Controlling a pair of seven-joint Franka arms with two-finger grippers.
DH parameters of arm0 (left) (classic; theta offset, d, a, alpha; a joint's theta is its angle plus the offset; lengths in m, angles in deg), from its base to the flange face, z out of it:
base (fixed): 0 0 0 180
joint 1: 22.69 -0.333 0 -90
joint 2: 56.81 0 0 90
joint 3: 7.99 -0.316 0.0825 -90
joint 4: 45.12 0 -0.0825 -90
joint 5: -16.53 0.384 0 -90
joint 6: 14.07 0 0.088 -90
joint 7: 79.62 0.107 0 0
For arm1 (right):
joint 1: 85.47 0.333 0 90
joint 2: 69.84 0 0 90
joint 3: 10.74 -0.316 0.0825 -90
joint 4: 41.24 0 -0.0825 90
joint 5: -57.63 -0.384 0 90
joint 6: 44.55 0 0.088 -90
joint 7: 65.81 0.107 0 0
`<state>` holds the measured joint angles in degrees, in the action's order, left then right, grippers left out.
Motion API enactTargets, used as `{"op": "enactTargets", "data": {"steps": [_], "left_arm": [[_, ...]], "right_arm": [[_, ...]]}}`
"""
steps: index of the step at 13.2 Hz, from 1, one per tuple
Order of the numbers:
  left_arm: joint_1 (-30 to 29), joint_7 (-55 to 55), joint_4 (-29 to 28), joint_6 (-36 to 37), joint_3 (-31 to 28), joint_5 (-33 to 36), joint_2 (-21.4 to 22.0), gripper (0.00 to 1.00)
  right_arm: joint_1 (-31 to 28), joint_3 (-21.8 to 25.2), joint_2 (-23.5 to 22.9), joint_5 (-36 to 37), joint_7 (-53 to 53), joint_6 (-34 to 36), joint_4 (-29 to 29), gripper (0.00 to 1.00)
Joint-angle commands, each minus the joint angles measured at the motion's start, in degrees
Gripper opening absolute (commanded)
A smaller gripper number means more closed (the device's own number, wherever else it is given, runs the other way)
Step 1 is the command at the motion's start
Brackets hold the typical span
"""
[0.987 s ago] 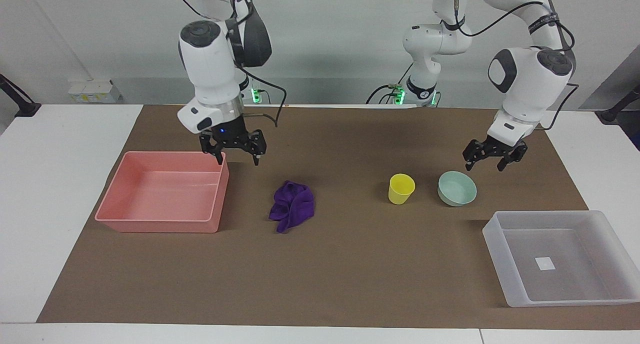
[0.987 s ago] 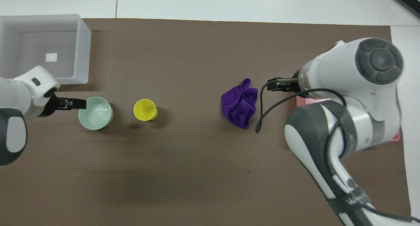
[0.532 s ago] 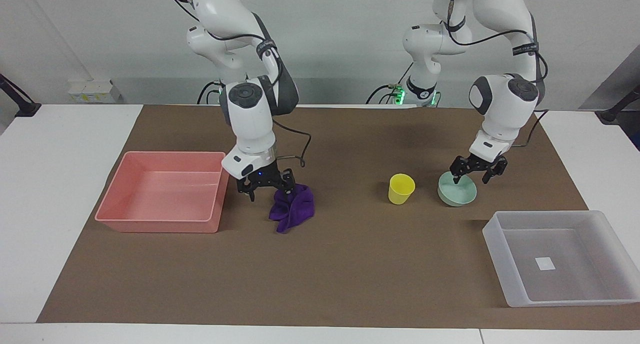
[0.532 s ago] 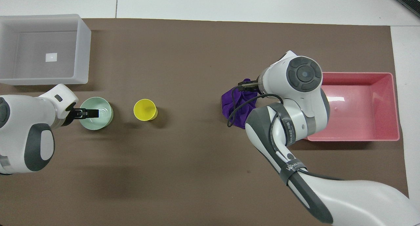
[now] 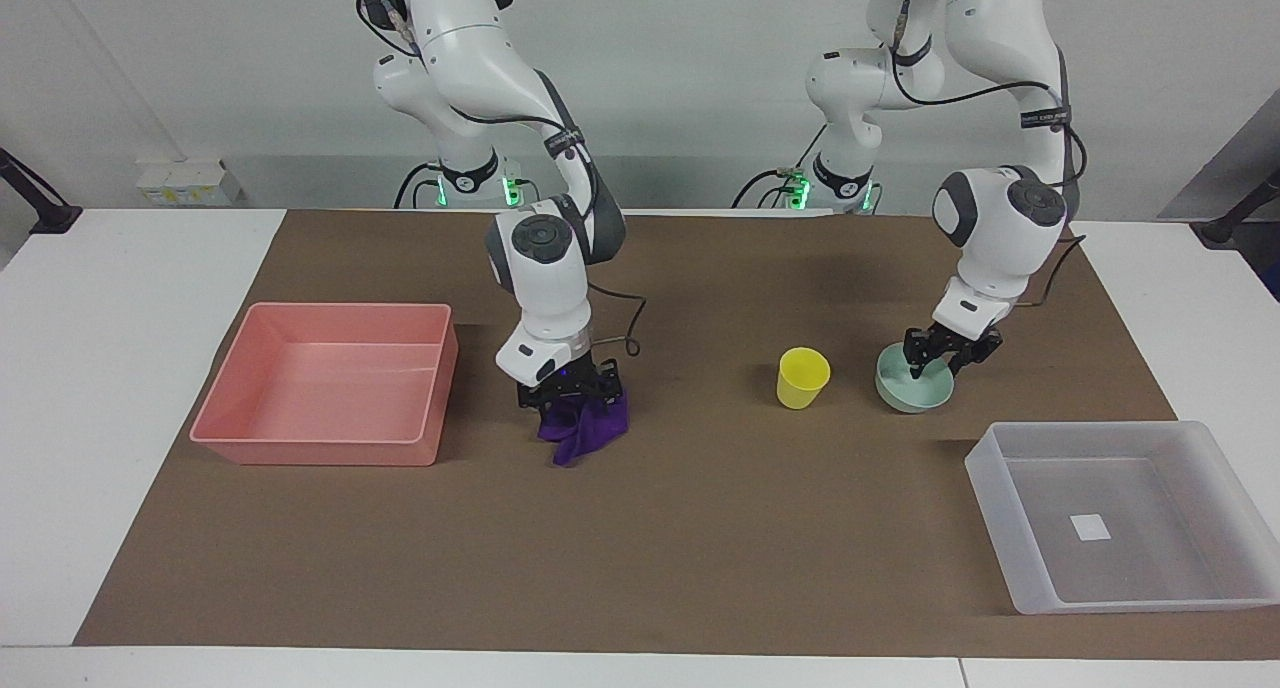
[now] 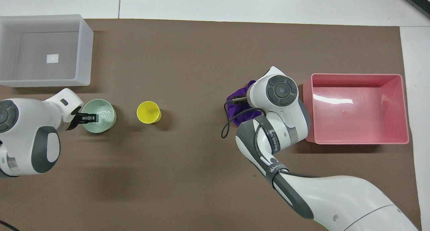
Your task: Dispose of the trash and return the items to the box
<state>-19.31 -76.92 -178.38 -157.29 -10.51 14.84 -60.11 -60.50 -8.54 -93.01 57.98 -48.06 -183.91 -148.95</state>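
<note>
On the counter (image 5: 120, 368), covered by one brown mat (image 5: 700, 568), there are two trays, one cup, one bowl and one rag, with two arms at work.

The purple rag (image 5: 585, 430) lies on the mat beside the pink tray (image 5: 320, 448), between that tray and the yellow cup (image 5: 803, 377). The right gripper (image 5: 571, 396) is down on top of the rag, its fingers pressed into the cloth; whether they have closed on it cannot be told. The rag is a crumpled heap with one tail pointing away from the robots.

The yellow cup stands upright, mouth up, just beside the mint-green bowl (image 5: 912, 392), which is toward the left arm's end. The left gripper (image 5: 938, 360) is at the bowl's rim on the side away from the cup, its fingers astride the rim with one inside the bowl; a firm pinch cannot be confirmed.

The translucent box (image 5: 1120, 578) sits farther from the robots than the bowl, at the left arm's end, a white label (image 5: 1090, 527) on its bottom.

The facing view shows both grippers low at their things; in the overhead view the right arm's wrist covers part of the rag (image 6: 235, 101), leaving much of it in view. The overhead view shows the cup's (image 6: 148, 111) round mouth and the bowl's (image 6: 102, 116) inside, with the left gripper (image 6: 86, 117) crossing its rim.
</note>
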Motion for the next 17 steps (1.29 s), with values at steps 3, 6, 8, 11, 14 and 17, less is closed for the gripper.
{"op": "enactTargets", "data": {"steps": [3, 6, 8, 11, 14, 17], "left_arm": [[-0.83, -0.06, 0.63, 1.62, 0.06, 1.08, 1.70, 0.00], [-0.91, 0.12, 6.67, 10.83, -0.11, 1.08, 4.78, 0.00], [-1.18, 0.20, 11.76, 15.84, -0.55, 1.08, 5.23, 0.00], [-2.93, 1.52, 19.42, 17.89, -0.55, 1.08, 2.25, 0.00], [-5.38, 1.70, 30.91, 21.83, -0.55, 1.17, -4.67, 0.00], [-8.46, 1.96, 39.98, 22.72, -0.46, 0.99, -11.36, 0.00]], "right_arm": [[-0.97, -1.23, 1.12, -2.81, -1.32, -2.93, -3.92, 0.05], [-0.71, -1.32, 1.55, -4.66, 1.14, -1.01, -3.65, 0.00], [-0.80, -1.23, 3.13, -4.66, 1.50, 2.33, -3.21, 0.00], [-1.32, -0.79, 7.25, -4.48, 1.85, 6.73, -3.13, 0.00], [-3.42, -0.53, 12.09, -3.96, 1.76, 11.12, -2.08, 0.00], [-6.24, -0.44, 15.96, -3.60, 1.59, 17.62, 1.52, 0.00]]}}
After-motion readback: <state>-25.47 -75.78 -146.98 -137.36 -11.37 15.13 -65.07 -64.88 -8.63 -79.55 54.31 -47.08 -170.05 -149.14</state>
